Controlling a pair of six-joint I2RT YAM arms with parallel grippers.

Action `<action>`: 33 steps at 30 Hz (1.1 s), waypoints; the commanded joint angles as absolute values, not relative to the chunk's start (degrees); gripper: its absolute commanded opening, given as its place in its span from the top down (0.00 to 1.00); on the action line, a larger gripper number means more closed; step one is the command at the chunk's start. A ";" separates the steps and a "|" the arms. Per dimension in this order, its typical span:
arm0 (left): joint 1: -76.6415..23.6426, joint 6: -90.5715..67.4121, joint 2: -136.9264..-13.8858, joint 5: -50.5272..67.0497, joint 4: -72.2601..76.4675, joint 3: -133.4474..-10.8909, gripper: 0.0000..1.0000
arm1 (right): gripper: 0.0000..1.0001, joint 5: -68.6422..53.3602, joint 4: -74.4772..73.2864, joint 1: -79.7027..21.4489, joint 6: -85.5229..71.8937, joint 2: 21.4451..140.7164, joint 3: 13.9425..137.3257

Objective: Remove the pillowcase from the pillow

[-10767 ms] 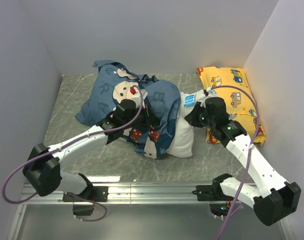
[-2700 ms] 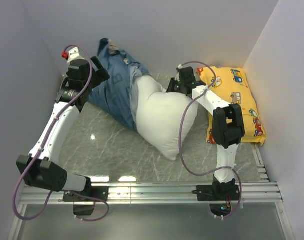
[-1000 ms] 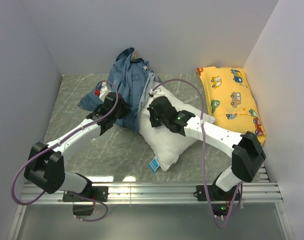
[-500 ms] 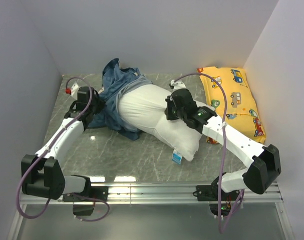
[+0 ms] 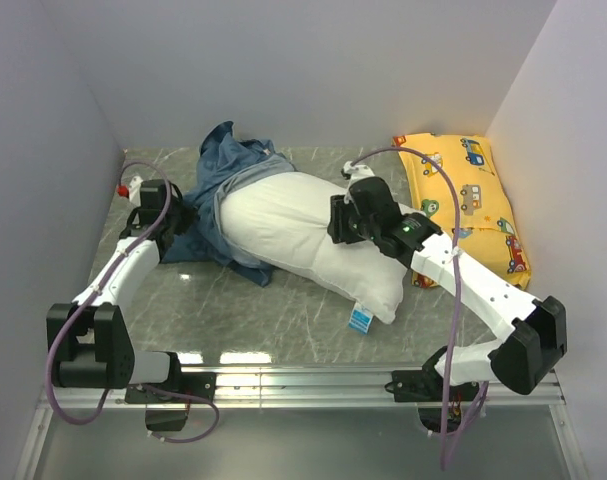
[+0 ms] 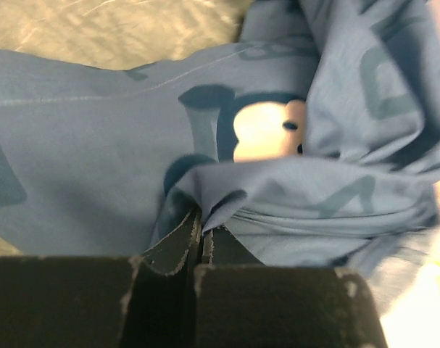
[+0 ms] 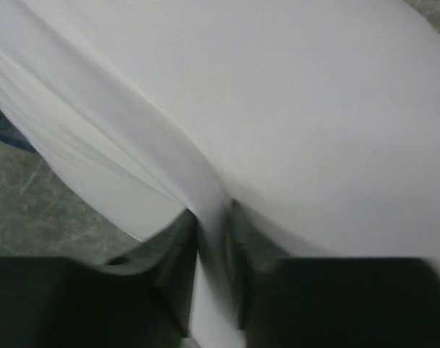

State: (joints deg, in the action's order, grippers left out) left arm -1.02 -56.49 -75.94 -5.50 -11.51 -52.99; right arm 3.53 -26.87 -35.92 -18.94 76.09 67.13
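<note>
The plain white pillow (image 5: 303, 235) lies across the table's middle, its blue-and-white tag (image 5: 360, 320) at the near corner. The dark-blue pillowcase (image 5: 223, 175) is bunched over the pillow's far-left end. My left gripper (image 5: 179, 218) is at the pillowcase's left edge; in the left wrist view it (image 6: 201, 225) is shut on a fold of blue pillowcase fabric (image 6: 292, 196). My right gripper (image 5: 341, 222) is on the pillow's top; in the right wrist view it (image 7: 212, 232) is opening, with white pillow fabric (image 7: 299, 109) between its fingers.
A yellow car-print pillow (image 5: 468, 195) lies along the right wall. Walls enclose the left, back and right. Marbled grey tabletop (image 5: 233, 310) shows in front of the pillow, with a metal rail (image 5: 303, 380) at the near edge.
The left gripper has pulled the pillowcase further left and more white pillow shows. The right gripper, now opening at the pillow, has shifted slightly left, and the pillow lies flatter.
</note>
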 commanded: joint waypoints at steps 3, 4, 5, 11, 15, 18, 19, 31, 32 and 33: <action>-3.69 -55.98 -77.52 -12.57 -5.89 -47.12 0.99 | 0.23 14.23 -28.83 -44.89 -12.75 76.02 76.18; -4.21 -56.16 -77.52 -12.39 -5.45 -46.59 0.99 | 0.18 14.67 -28.22 -47.52 -10.57 76.63 76.98; -5.00 -56.25 -77.43 -12.31 -4.84 -46.23 0.99 | 0.11 15.29 -26.39 -48.77 -9.59 78.38 77.51; -6.68 -56.87 -76.73 -11.95 -4.75 -45.79 0.99 | 0.02 15.82 -21.63 -55.53 -1.68 90.40 83.49; -7.03 -57.04 -76.29 -11.95 -5.18 -46.23 1.00 | 0.00 20.20 -23.02 -58.96 1.04 101.84 92.69; -7.03 -57.04 -75.50 -11.95 -5.62 -46.06 1.00 | 0.00 21.44 -24.52 -59.41 1.93 110.90 98.50; -7.03 -57.04 -75.24 -12.04 -5.89 -45.97 0.99 | 0.00 22.14 -25.04 -59.41 1.85 114.92 99.74; 4.39 -58.01 -75.32 -6.77 -3.43 -42.37 1.00 | 1.00 24.97 -28.75 -50.90 -10.44 108.67 93.62; 6.13 -57.83 -75.41 -6.59 -3.25 -42.28 0.99 | 1.00 24.35 -28.31 -49.76 -11.15 106.81 91.95; 7.02 -57.83 -75.50 -6.59 -3.60 -42.36 1.00 | 1.00 23.65 -28.04 -49.05 -12.47 105.05 88.54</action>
State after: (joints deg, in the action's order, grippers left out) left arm 1.85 -59.31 -75.46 -1.76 -1.78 -43.88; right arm 20.97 -22.83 -54.46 -7.42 112.68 94.54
